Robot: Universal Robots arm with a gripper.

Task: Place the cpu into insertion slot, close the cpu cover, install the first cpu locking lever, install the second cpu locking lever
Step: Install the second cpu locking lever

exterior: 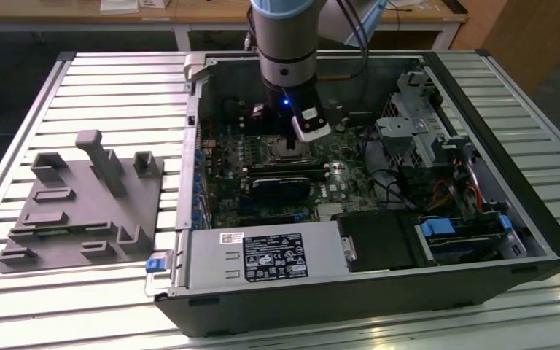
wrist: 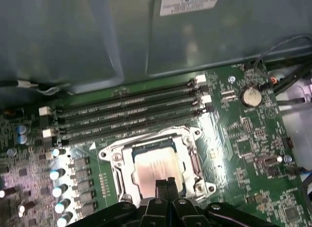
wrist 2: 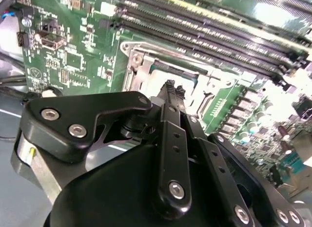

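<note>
Arm [exterior: 285, 44]: stands near vertical, reaching straight down into the open computer case [exterior: 475, 109] that lies on its side on a slatted metal table [exterior: 114, 80]. Gripper [exterior: 294, 146]: points down at the green board [exterior: 222, 211], tips just over the near edge of the slot [wrist: 158, 163]; in both wrist views its two thin black fingers [wrist: 165, 185] are pressed together, tips meeting, nothing between them. Cpu [wrist: 156, 171]: pale square face lying flat in the slot, framed by the cover [wrist: 122, 156], whose silvery frame lies down around the chip with the window over it. Whether the locking levers are latched cannot be made out. Memory slots [wrist: 126, 114]: four long dark rows beside the slot, on the side away from the gripper. Grey fixture plate [exterior: 81, 211]: on the table at the exterior view's left, close beside the case, with upright blocks on it
</note>
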